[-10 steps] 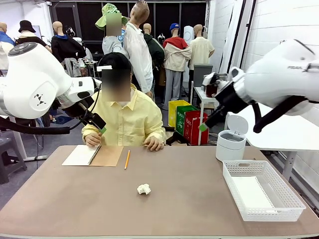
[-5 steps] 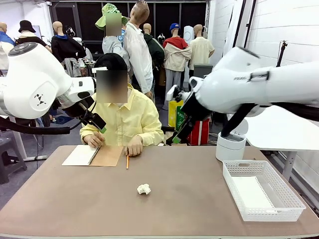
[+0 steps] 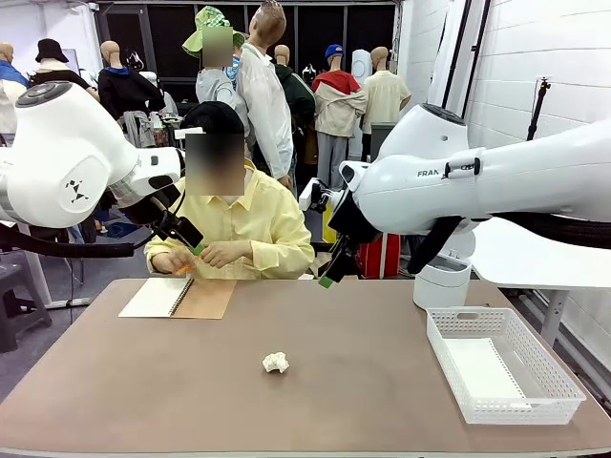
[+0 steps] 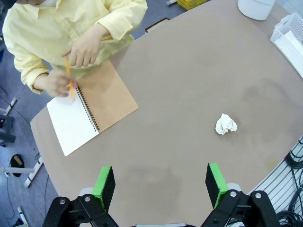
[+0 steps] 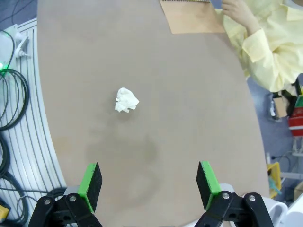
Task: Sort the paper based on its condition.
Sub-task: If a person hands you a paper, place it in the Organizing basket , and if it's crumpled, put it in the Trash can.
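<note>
A crumpled white ball of paper lies alone on the brown table, a little left of centre, and it also shows in both wrist views. Another flat white sheet rests inside the white basket at the right. My right gripper hangs open high over the table's far middle, well above the ball, nothing between its green pads. Over by the person's shoulder at far left, my left gripper is raised and open too, empty in its own view.
A spiral notebook lies open at the far left, with the person's hands holding an orange pencil over it. A white lidded bin stands at the far right, behind the basket. The table edge and cables lie near the ball's side.
My right arm has swung from the far right to the table's far middle, gripper still open. The person picked up the pencil from the table and holds it over the notebook.
</note>
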You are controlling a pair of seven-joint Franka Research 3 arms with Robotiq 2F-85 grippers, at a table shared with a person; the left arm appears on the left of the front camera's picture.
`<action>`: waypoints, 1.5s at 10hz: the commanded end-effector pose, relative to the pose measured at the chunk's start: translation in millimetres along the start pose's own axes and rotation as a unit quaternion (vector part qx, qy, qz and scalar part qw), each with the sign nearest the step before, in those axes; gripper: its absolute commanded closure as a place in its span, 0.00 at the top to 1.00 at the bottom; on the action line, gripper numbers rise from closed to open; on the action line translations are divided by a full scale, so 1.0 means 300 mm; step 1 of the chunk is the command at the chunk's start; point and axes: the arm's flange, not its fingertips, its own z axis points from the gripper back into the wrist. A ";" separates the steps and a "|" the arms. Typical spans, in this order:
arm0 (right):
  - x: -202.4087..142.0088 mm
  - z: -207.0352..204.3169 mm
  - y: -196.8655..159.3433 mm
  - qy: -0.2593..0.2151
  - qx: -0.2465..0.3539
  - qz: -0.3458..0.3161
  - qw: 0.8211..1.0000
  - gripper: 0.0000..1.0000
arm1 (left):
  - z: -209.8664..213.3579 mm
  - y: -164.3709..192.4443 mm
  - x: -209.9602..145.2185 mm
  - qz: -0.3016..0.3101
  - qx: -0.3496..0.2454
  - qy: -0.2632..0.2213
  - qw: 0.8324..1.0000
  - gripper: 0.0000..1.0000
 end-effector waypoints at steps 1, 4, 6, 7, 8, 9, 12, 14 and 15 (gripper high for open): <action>-0.008 0.008 -0.002 -0.004 0.006 -0.006 1.000 1.00 | 0.002 0.004 -0.001 0.000 0.000 -0.001 1.000 1.00; -0.001 0.004 -0.002 -0.001 -0.001 -0.001 1.000 1.00 | 0.002 0.004 -0.001 0.000 0.000 -0.001 1.000 1.00; 0.066 -0.069 0.024 0.008 0.011 0.024 1.000 1.00 | 0.002 0.004 -0.001 0.000 0.000 -0.001 1.000 1.00; 0.086 -0.114 0.040 0.012 0.016 0.032 0.999 1.00 | 0.002 0.004 -0.001 0.000 0.000 -0.001 1.000 1.00; 0.110 -0.170 0.063 0.027 0.019 0.043 0.999 1.00 | 0.002 0.004 -0.001 0.000 0.000 -0.001 1.000 1.00; 0.126 -0.213 0.084 0.040 0.031 0.059 0.997 1.00 | 0.002 0.004 -0.001 0.000 0.000 -0.001 1.000 1.00; 0.156 -0.368 0.158 0.063 0.039 0.091 0.993 1.00 | 0.002 0.004 -0.001 0.000 0.000 -0.001 1.000 1.00; 0.159 -0.437 0.172 0.082 0.036 0.094 0.992 1.00 | 0.002 0.004 -0.001 0.000 0.000 -0.001 1.000 1.00; 0.166 -0.464 0.169 0.088 0.036 0.097 0.991 1.00 | 0.002 0.004 -0.001 0.000 0.000 -0.001 1.000 1.00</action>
